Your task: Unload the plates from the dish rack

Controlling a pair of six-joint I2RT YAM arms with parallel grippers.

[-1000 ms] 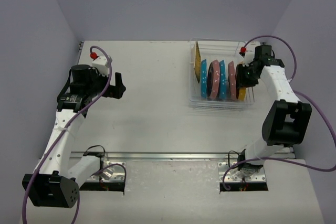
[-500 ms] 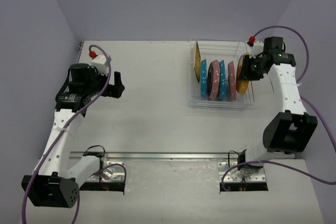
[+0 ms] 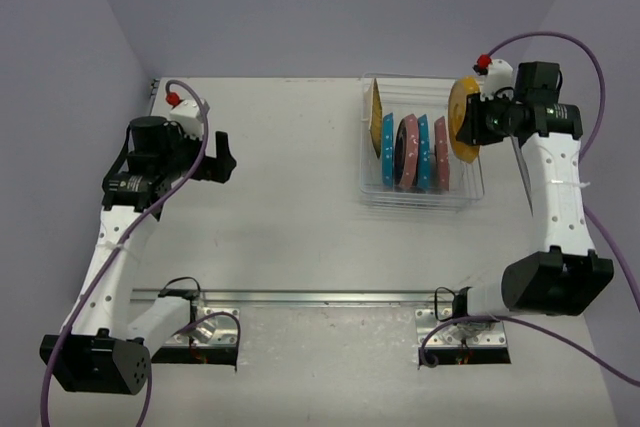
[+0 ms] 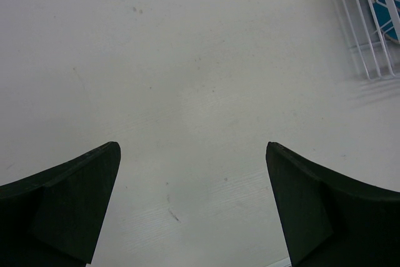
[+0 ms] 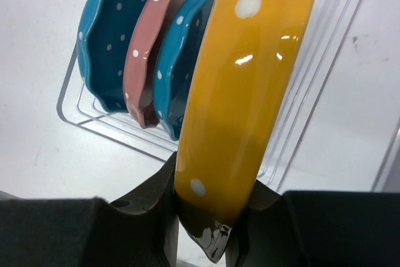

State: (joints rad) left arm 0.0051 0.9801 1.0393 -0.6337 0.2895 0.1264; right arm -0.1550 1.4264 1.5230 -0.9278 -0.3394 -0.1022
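My right gripper [image 3: 478,119] is shut on the rim of a yellow-orange dotted plate [image 3: 462,119], held on edge above the right end of the dish rack [image 3: 420,197]. In the right wrist view the yellow plate [image 5: 250,92] is pinched between the jaws of that gripper [image 5: 209,217]. Still standing in the rack are a yellow plate [image 3: 375,117], a teal plate [image 3: 388,150], a pink plate [image 3: 408,152], another teal plate [image 3: 424,152] and a pink one [image 3: 441,157]. My left gripper [image 3: 225,155] hangs open over bare table, far left of the rack, with nothing between its fingers.
The rack's clear wires [image 5: 81,117] and the standing teal plate [image 5: 109,35] lie below the lifted plate. A corner of the rack [image 4: 369,42] shows at the upper right of the left wrist view. Grey walls enclose the table on three sides.
The right arm has risen and drawn back, lifting the yellow plate up out of the rack's right-hand slot. The left arm has barely moved.
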